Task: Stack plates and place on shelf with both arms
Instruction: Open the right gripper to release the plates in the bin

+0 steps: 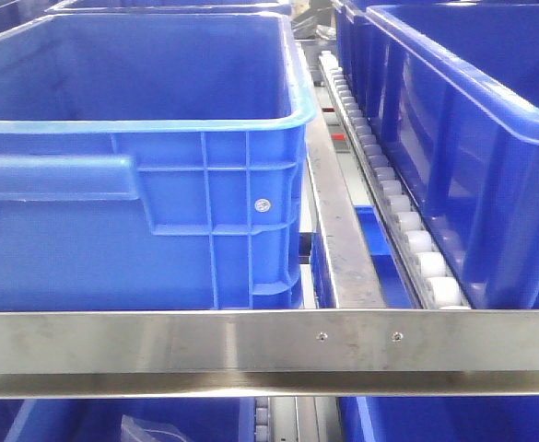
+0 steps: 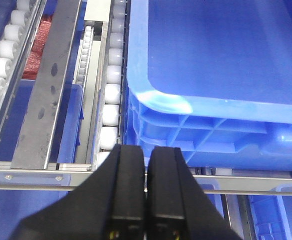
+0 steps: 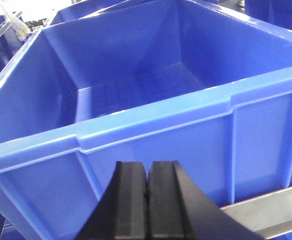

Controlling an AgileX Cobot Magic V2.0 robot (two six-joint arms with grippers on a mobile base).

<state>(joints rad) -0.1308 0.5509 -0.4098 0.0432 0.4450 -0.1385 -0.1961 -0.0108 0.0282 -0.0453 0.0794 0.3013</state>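
The plates are out of view in every frame. My left gripper is shut with nothing between its black fingers; it hangs over the near corner of a blue plastic bin and the steel front rail of a roller rack. In the right wrist view my right gripper is shut and empty, held just in front of the outer wall of an empty blue bin. Neither gripper shows in the front view.
The front view looks at a roller shelf: a steel crossbar runs across the foreground, a large blue bin stands left and another right, with white rollers and a steel divider between them. More blue bins sit on the level below.
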